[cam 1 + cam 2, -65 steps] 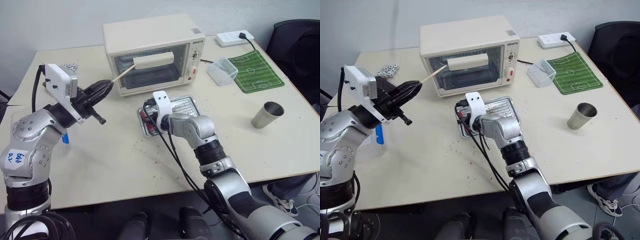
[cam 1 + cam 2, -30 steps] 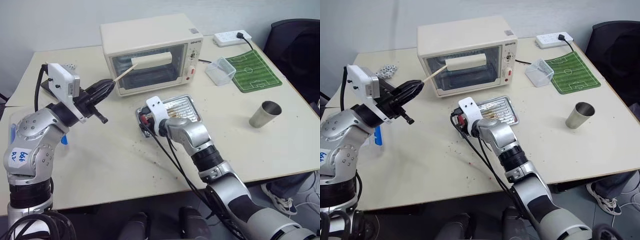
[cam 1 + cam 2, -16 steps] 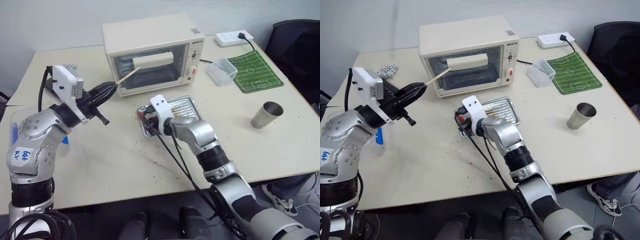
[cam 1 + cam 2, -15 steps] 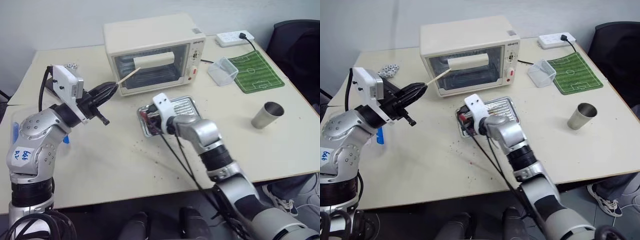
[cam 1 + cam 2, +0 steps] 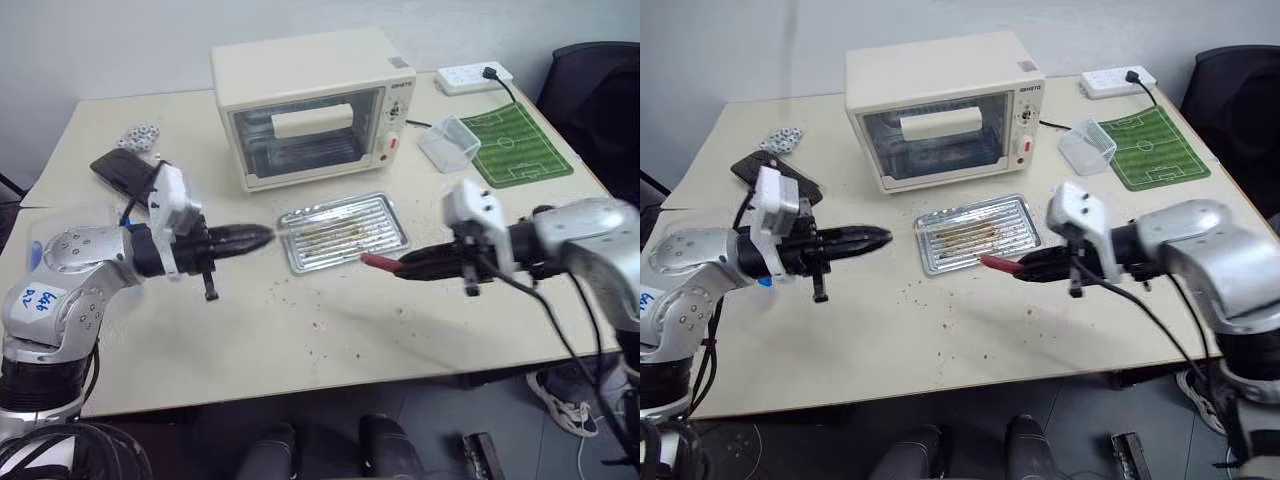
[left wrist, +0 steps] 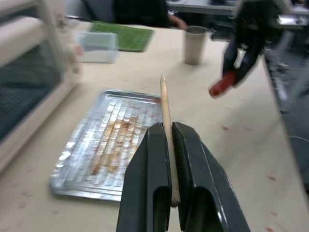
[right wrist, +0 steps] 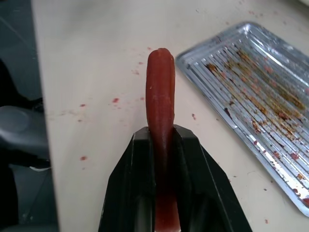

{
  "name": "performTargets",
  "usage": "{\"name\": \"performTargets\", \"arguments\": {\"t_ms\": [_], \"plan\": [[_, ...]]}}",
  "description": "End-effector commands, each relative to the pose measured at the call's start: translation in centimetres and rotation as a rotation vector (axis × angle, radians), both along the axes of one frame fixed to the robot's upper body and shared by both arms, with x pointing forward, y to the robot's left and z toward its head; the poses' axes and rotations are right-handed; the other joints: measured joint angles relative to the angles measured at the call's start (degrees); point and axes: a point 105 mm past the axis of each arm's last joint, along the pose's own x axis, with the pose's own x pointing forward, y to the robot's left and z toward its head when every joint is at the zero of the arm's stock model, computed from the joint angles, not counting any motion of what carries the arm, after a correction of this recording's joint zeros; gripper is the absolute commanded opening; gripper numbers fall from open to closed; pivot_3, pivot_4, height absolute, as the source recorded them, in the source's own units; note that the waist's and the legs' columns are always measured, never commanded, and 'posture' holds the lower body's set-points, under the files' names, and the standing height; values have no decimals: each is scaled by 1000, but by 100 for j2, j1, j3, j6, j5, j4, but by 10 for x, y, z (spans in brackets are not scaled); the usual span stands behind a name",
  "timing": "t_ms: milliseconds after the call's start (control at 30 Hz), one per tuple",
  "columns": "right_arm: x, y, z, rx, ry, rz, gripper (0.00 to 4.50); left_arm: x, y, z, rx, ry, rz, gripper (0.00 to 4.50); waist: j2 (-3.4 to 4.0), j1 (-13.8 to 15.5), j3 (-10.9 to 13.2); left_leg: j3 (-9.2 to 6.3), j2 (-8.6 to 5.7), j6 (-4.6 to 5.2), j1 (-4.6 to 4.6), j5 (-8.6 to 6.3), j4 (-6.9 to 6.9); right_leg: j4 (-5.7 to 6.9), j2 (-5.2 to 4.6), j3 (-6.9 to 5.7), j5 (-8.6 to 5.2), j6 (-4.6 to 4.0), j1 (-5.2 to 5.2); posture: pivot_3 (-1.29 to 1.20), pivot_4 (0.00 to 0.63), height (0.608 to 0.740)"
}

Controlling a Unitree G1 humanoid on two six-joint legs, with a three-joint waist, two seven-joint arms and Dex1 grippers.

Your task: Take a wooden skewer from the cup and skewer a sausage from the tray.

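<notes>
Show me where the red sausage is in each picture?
Left eye view: the sausage sticks out of the right tool, just right of the tray.
Right eye view: the sausage is below the tray's near edge.
Left wrist view: the sausage is past the wooden skewer, near the cup.
Right wrist view: the sausage stands between the tool's fingers.
Shared landmark: the tray.

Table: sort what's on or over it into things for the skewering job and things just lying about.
For the job:
- skewer, in the left gripper
- sausage, in the right gripper
- tray, no sausage in it
- cup

Just lying about:
- toaster oven
- clear plastic tub
- green football mat
- power strip
- dark flat object
</notes>
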Motion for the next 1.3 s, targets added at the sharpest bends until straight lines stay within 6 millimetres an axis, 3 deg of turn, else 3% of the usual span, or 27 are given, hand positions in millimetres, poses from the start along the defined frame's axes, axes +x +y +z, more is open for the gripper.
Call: {"name": "performTargets", "arguments": {"t_ms": [33,333,800,1300], "plan": [[-16,-2,11,2,-36,72,202,-18,-9,9,40,-1,-131,0,-1,8,0,0,1,0,0,-1,1,-1,0,0,0,0,1,0,150,740],[-24,2,9,3,-39,85,202,-27,-29,16,42,3,-268,0,-6,118,3,-1,-3,3,-3,-3,8,-2,-5,1,0,0,1,0,150,740],[-17,-9,6,-7,-40,21,202,-26,-21,15,61,-1,-249,0,-7,152,4,-1,-5,4,-4,-3,14,-1,-6,1,0,-1,3,0,150,740],[-27,4,14,25,-35,69,202,-22,-24,13,57,-26,-242,0,-7,154,4,-1,-4,4,-4,-3,15,0,-6,0,1,-1,3,0,150,740]]}}
